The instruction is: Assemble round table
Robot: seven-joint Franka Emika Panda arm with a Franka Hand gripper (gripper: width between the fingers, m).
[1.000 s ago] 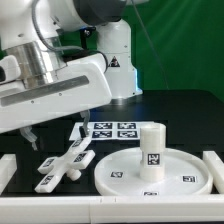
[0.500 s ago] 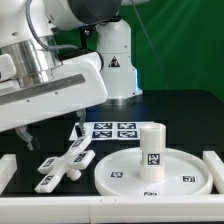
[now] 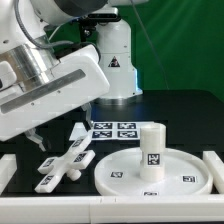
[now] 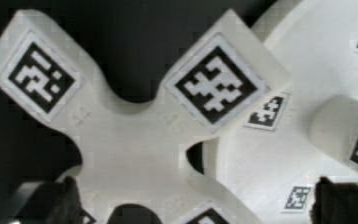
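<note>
Standing white post (image 3: 151, 141) on rimmed disc (image 3: 124, 164)

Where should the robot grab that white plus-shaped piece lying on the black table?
Probably one arm of the white plastic four-armed cross piece, pinched across its narrow width, coming down from above. It lies tilted, and the notches between arms leave room for the jaws.

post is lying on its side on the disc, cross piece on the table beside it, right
No, the post stands upright on the disc; the exterior view shows it. The cross piece does lie on the table beside the disc.
</note>
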